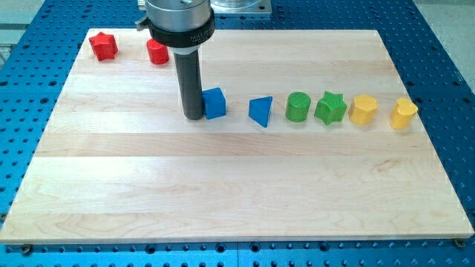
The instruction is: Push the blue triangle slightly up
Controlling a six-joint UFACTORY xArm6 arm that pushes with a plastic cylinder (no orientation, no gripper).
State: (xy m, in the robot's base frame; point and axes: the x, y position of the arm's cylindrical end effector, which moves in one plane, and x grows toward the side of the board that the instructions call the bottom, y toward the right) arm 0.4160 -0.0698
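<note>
The blue triangle (pixel 260 111) lies on the wooden board (pixel 237 185) a little right of the middle, in a row of blocks. A blue cube (pixel 214 102) sits to its left. My tip (pixel 194 116) is at the end of the dark rod, touching or almost touching the cube's left side. The tip is well left of the blue triangle, with the cube between them.
Right of the triangle stand a green cylinder (pixel 297 107), a green star (pixel 330 108), a yellow block (pixel 364 110) and another yellow block (pixel 404 114). A red star (pixel 103 46) and a red block (pixel 157 52) are at the view's top left.
</note>
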